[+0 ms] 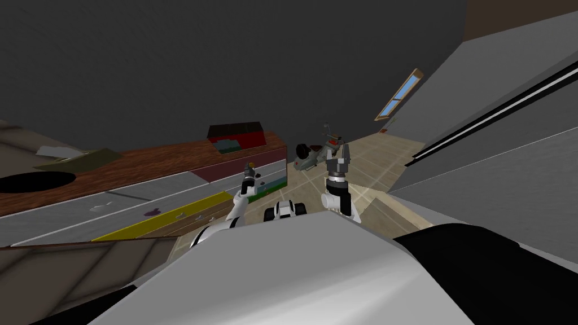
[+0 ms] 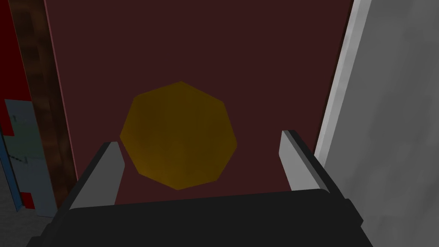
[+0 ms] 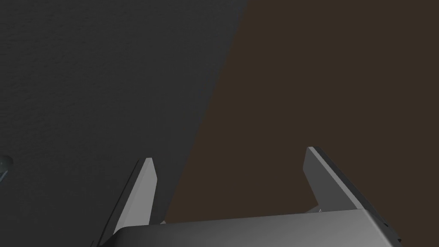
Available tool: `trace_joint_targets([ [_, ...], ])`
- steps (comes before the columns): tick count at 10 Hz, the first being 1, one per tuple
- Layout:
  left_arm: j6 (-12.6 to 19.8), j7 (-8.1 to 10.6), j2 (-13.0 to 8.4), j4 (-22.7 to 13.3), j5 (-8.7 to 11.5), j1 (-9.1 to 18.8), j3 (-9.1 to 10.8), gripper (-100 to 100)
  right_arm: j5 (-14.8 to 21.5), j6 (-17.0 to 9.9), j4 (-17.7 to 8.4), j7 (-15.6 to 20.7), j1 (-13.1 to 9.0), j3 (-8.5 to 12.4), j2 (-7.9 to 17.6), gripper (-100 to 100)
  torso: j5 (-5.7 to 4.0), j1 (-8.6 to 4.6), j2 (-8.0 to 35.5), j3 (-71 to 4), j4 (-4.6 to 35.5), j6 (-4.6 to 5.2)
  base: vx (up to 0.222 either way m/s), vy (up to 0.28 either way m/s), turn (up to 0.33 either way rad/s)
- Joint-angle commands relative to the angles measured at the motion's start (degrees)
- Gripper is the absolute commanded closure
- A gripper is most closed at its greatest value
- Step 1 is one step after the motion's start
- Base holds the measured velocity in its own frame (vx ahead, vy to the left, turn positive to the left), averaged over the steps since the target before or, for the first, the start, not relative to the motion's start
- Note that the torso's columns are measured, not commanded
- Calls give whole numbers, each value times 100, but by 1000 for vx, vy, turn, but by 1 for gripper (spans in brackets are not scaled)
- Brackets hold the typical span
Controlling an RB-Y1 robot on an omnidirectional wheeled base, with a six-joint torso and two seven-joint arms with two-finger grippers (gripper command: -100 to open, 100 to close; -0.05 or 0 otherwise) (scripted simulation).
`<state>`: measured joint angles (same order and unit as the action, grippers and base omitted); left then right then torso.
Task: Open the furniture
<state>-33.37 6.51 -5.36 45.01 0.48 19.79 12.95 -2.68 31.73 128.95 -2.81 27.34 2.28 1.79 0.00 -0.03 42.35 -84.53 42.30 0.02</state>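
Dim grey walls flank a long dresser at my left, where the left gripper, fingers wide, faces its dark red drawer, yellow knob dead ahead between them; the right gripper, also wide, hangs farther off.

Wood-grain dresser top, matt maroon panel, matt yellow knob

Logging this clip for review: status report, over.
Left gripper open, lined up on amber octagonal knob of dark maroon front panel, not closed. Right gripper open, held up aside. No obstruction seen.
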Motion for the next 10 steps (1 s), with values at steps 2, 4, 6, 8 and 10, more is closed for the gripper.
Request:
trace_joint_targets([
  [2,-11,-6,34,137,43,-169,29,100,0,0,0,0,0,0,0,0,0,3,-6,-4,-2,-3,16,0,-79],
  [4,30,-14,98,631,87,-628,55,100,0,0,0,0,0,0,1,0,17,-2,-48,-28,-27,41,49,25,-207],
  [6,71,-22,162,990,131,-882,81,100,0,0,0,0,1,0,0,0,21,2,-58,-35,-45,15,28,3,-76],
  [8,71,-22,162,1055,131,-1048,81,100,0,0,0,0,0,0,0,0,31,7,-65,-36,-55,30,24,5,-69],
  [10,111,-30,225,1479,175,-1455,107,100,0,0,0,0,0,0,0,0,32,8,-70,-39,-53,39,33,11,-137],
])
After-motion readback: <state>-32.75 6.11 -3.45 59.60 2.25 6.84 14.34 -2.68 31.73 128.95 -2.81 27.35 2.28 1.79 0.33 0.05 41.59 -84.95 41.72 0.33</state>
